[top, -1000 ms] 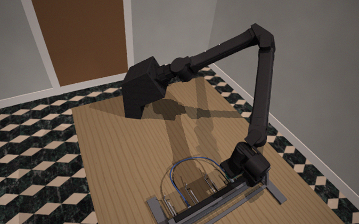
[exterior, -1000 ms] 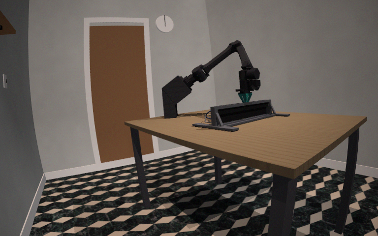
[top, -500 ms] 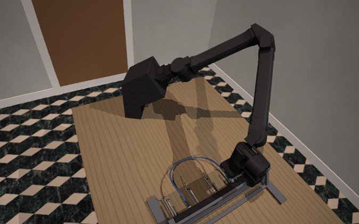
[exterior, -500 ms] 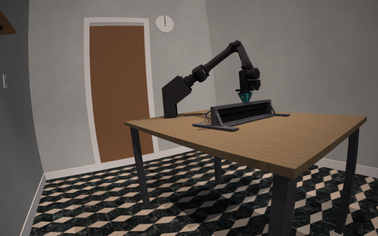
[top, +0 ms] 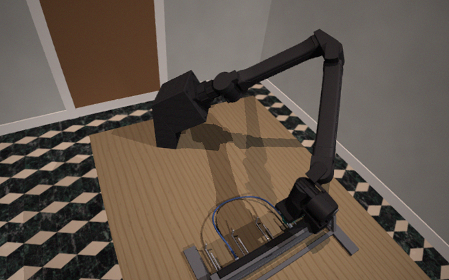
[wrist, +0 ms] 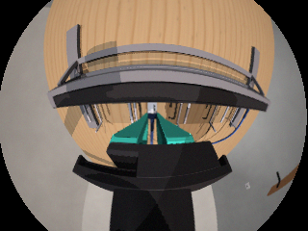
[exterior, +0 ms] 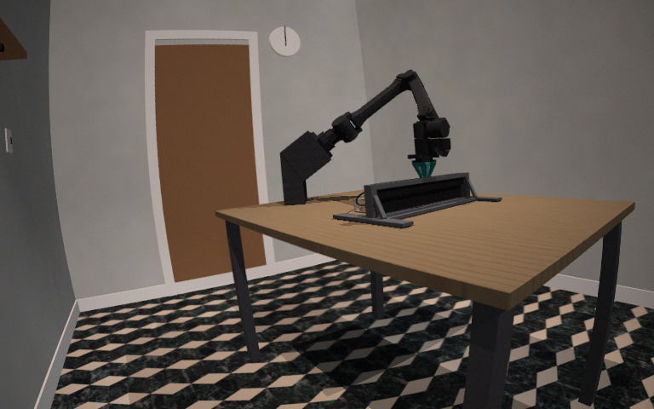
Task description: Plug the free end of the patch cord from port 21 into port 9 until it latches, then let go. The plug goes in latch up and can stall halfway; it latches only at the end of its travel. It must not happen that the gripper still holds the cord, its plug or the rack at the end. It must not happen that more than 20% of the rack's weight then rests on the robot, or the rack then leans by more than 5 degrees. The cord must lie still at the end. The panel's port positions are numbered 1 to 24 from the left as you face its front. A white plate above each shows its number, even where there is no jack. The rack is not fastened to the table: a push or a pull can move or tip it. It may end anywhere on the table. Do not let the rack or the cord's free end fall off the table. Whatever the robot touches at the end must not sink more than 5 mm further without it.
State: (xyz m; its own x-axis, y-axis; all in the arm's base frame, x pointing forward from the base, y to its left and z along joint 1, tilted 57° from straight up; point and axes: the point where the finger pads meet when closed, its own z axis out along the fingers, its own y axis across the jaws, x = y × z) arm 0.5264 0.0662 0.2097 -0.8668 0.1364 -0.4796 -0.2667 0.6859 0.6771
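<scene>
My gripper [top: 287,222] [exterior: 424,176] [wrist: 152,116] points down at the rack's cord side, its teal fingers shut on the cord's plug. The clear plug [wrist: 152,107] with its dark boot sticks out past the fingertips, toward the panel. Its front end meets the panel's edge in the wrist view; how deep it sits and its latch cannot be made out. The blue cord [top: 248,197] [wrist: 232,137] arcs from the plug to the panel's other end. The rack [top: 261,250] [exterior: 395,183] [wrist: 154,76] stands upright on its feet. Port numbers and jacks are hidden.
Several thin metal brackets [top: 239,242] [wrist: 183,114] stick out from the panel on the cord side, on both sides of my fingers. The rack's feet [top: 344,243] [exterior: 392,223] rest on the wooden table [top: 145,184] [exterior: 482,241], inside its edges.
</scene>
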